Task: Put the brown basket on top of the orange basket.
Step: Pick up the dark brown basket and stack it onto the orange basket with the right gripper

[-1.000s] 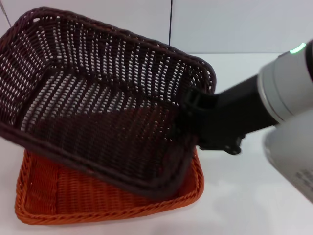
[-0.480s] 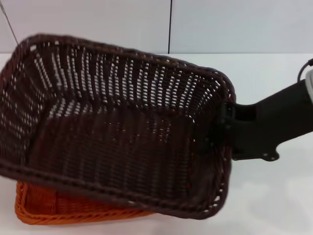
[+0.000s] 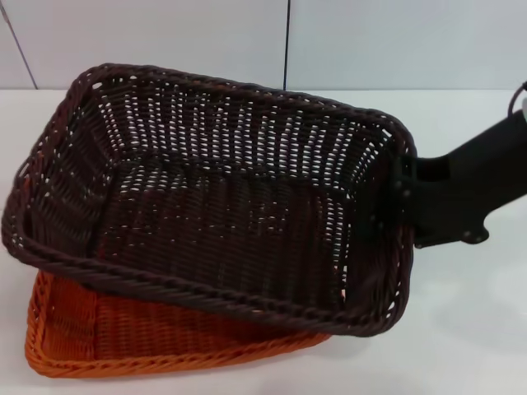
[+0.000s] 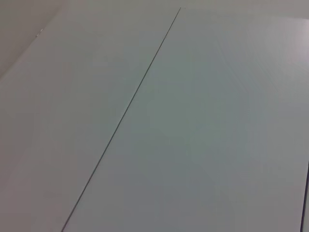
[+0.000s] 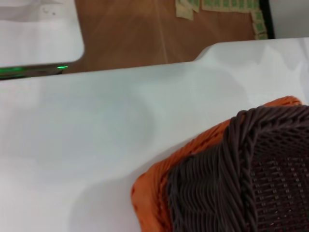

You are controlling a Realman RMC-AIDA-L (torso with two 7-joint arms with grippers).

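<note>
The brown basket [image 3: 214, 214] hangs tilted just above the orange basket [image 3: 107, 337], covering most of it; only the orange one's near-left part and front rim show. My right gripper [image 3: 401, 206] is shut on the brown basket's right wall, with its black arm reaching in from the right. In the right wrist view a corner of the brown basket [image 5: 260, 179] sits over the orange basket's rim [image 5: 149, 198]. I cannot tell whether the two baskets touch. My left gripper is out of view; its wrist camera sees only a pale panel.
Both baskets are over a white table [image 3: 461, 329], which backs onto a pale wall with a dark vertical seam [image 3: 287, 41]. The right wrist view shows the table's far edge [image 5: 145, 67], brown floor beyond it and a white unit with a green light [image 5: 60, 67].
The brown basket has swung to the right and levelled out, its left end dropping lower over the orange basket. The right arm has drawn back to the right with it.
</note>
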